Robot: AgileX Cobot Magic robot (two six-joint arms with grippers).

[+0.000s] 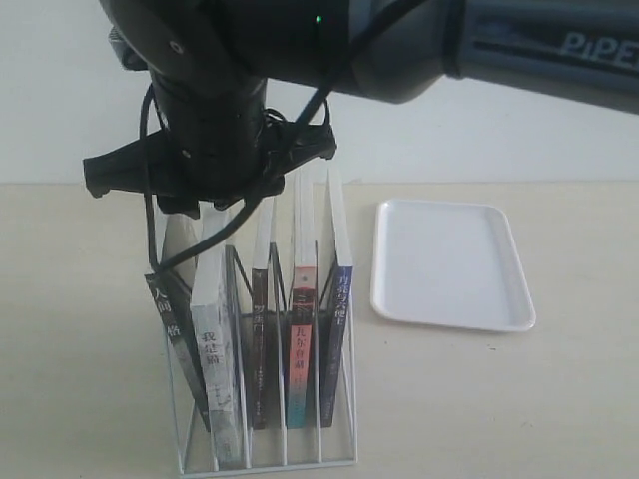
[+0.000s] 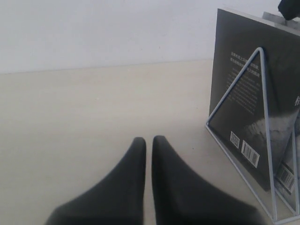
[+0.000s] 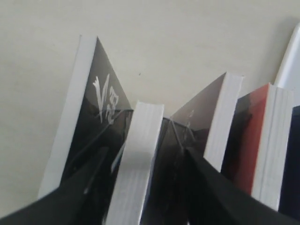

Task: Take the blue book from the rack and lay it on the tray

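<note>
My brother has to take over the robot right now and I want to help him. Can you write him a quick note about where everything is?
Left end effector: shut, holding nothing, beside the rack.
Right end effector: open, straddling the top of the grey-spined book, the wrong one.
Blue book: upright in the rack, slot nearest the tray.
Done: nothing yet.
Left: grip the blue book, lift it, lay it on the tray.

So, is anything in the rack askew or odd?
The leftmost dark book leans sideways in the rack more than the others. Also, the right gripper has its fingers either side of the grey-spined book, not the blue book at the other end.
</note>
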